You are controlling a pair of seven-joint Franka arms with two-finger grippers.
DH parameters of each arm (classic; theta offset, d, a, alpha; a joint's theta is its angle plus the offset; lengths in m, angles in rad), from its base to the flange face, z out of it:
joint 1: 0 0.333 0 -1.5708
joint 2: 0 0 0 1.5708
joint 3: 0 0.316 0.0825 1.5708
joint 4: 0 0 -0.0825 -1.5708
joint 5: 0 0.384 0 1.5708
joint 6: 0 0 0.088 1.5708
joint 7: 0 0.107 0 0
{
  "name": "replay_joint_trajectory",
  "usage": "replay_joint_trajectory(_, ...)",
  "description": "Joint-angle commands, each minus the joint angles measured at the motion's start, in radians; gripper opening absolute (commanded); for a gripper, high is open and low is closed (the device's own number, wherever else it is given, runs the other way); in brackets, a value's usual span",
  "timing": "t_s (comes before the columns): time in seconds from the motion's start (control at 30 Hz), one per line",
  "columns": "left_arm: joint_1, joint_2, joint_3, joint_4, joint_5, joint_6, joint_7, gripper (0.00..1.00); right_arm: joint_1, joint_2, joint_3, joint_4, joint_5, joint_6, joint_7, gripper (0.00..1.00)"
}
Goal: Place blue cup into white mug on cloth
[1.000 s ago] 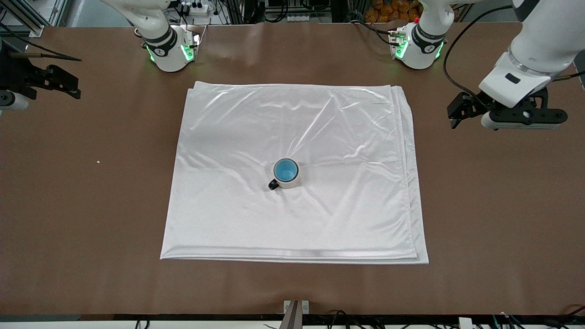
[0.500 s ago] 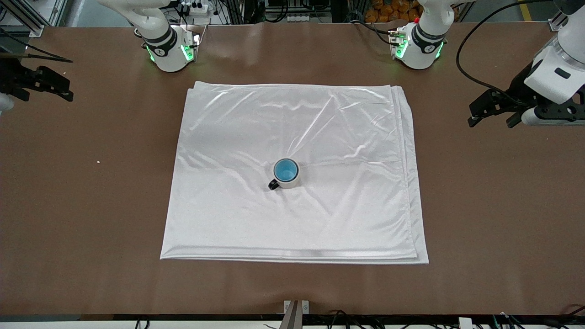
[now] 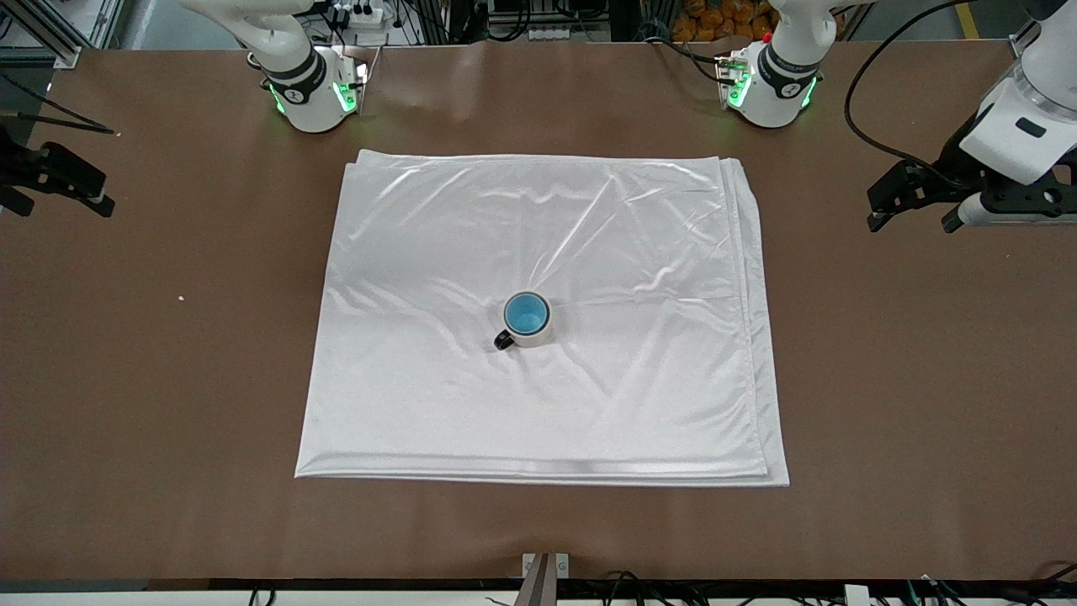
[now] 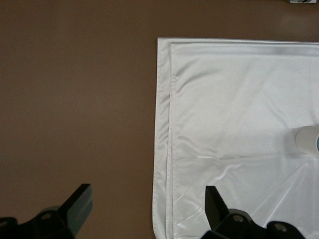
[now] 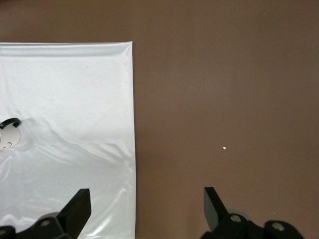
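The blue cup (image 3: 526,315) sits upright inside the white mug (image 3: 533,340), whose black handle points toward the front camera. The mug stands near the middle of the white cloth (image 3: 547,404). My left gripper (image 3: 880,206) is open and empty over bare table off the cloth's edge at the left arm's end. My right gripper (image 3: 99,199) is open and empty over bare table at the right arm's end. In the left wrist view the open gripper (image 4: 148,200) hangs over the cloth's edge (image 4: 239,124), with the mug (image 4: 306,141) farther off. In the right wrist view the open gripper (image 5: 147,204) hangs beside the cloth (image 5: 65,99), with the mug (image 5: 9,137) farther off.
The brown table (image 3: 925,379) surrounds the cloth. A small white speck (image 3: 181,297) lies on it toward the right arm's end and also shows in the right wrist view (image 5: 224,148). The two arm bases (image 3: 315,88) stand along the edge farthest from the front camera.
Both grippers have drawn away from the cloth toward their own ends of the table. The mug with the cup in it and the cloth have not moved.
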Motion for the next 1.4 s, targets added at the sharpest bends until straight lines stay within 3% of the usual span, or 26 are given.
replay_joint_trajectory(0.0,0.013,-0.04,-0.007,-0.026,0.024,0.015,0.022,1.0,0.011,0.035,-0.001,-0.001,0.025,0.031,0.014,1.0)
replay_joint_trajectory(1.37,0.027,-0.01,0.006,0.046,0.027,0.013,0.017,1.0,0.019,0.043,-0.001,-0.024,0.027,0.02,0.011,1.0)
